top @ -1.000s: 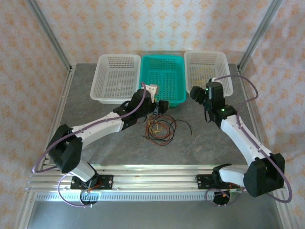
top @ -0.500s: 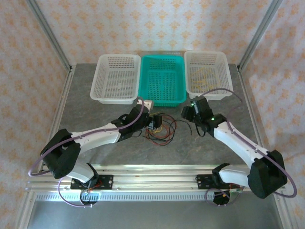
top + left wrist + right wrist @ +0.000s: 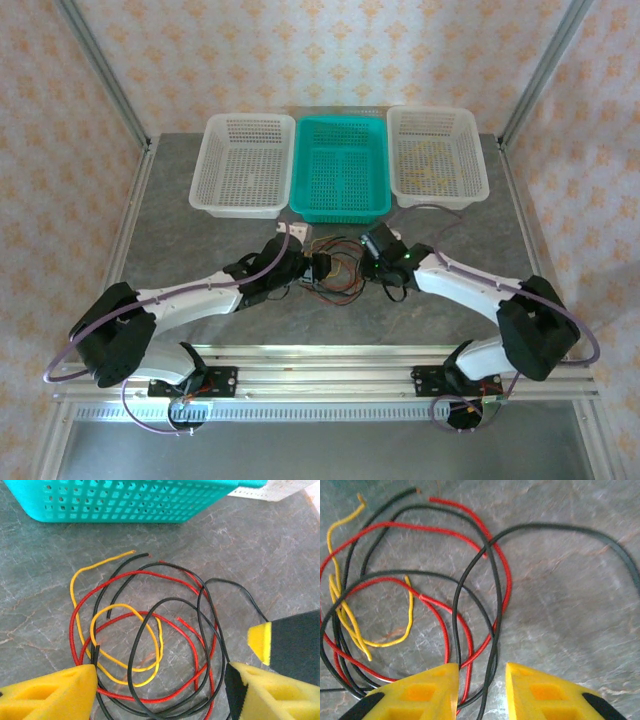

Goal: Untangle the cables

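Red, yellow, black cables [image 3: 343,278] tangled on bench [image 3: 180,250] near teal basket [image 3: 340,175], left tool [image 3: 160,685] spread wide over the heap, right tool [image 3: 481,680] at a narrow gap, black and red strands running between its tips, not pinched.

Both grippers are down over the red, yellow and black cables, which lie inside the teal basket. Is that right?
Not quite. The cables lie on the table, in front of the teal basket, not inside it, as the top external view shows. The left gripper and right gripper are down over them, as you said.
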### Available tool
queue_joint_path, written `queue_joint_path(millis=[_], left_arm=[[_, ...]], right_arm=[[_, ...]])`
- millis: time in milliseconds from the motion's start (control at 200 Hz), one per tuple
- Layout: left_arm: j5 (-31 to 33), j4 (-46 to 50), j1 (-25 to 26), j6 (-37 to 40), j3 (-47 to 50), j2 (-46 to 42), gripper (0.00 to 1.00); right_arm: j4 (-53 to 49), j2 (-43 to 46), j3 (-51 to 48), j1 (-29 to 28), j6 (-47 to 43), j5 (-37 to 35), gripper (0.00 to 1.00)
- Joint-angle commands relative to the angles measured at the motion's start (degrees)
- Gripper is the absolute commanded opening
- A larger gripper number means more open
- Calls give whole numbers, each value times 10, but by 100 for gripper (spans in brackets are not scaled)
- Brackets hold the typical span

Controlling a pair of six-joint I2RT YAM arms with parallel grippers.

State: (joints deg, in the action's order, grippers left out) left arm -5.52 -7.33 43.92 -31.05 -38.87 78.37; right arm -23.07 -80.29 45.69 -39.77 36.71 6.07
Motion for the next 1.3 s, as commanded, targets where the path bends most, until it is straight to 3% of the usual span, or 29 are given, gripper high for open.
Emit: queue_joint_path(millis=[0, 175, 541, 791, 1121, 1292], left_arm=[[-15, -22, 10, 12, 10, -12, 70], [-36, -37, 24, 28, 12, -3, 70], [-45, -51, 25, 34, 8, 15, 70], [-41, -41, 25, 40, 0, 12, 70], [-39, -46, 16, 39, -4, 9, 70], [-28, -18, -3, 59, -25, -14, 70]], right_arm=[[-15, -26, 0, -13, 26, 11, 30], [-41, -53, 4, -22, 32, -4, 29], [12, -67, -16, -22, 33, 35, 27], [20, -77, -10, -22, 31, 25, 18], [-3, -4, 4, -22, 4, -18, 1], [-37, 51, 32, -22, -22, -60, 0]])
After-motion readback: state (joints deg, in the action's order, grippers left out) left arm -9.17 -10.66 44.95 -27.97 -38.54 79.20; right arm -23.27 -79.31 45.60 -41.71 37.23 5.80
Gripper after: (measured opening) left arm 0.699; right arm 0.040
